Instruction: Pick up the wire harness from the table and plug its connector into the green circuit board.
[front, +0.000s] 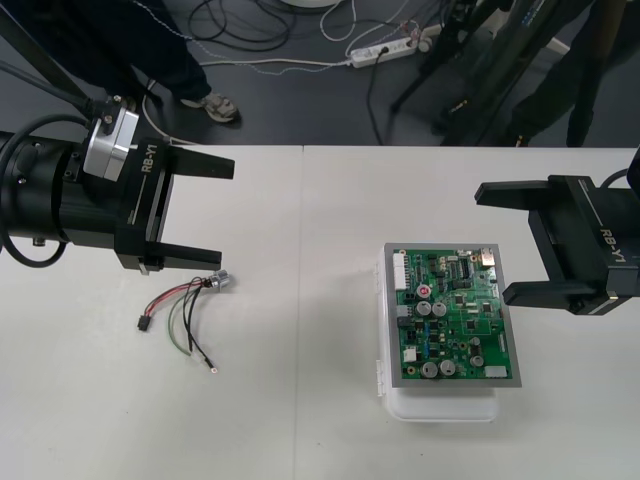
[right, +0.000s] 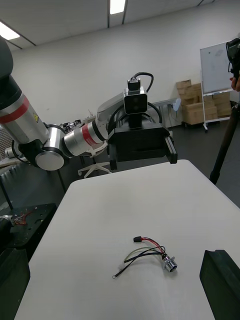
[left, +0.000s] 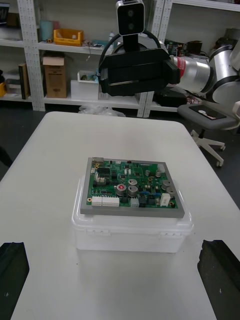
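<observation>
The wire harness (front: 185, 305) lies flat on the left part of the table (front: 300, 420), just on the near side of the left gripper (front: 195, 212). That gripper's two fingers stand wide apart with nothing between them. The harness's black plug (front: 145, 322) is at its left end and its metal socket (front: 220, 283) at its right, close to the near finger.

The thin wires hug the table, so I judge a grasp could catch a single strand or push the bundle away. The heavier socket could then swing and turn the plug off line.

Well apart to the right, the green board (front: 450, 315) sits on its white base (front: 440, 405); a hard push there might shift it. Farthest right, the right gripper (front: 520, 243) hangs wide open and empty.

Count: one harness, one plug, one socket, one board, one base, two grippers.
</observation>
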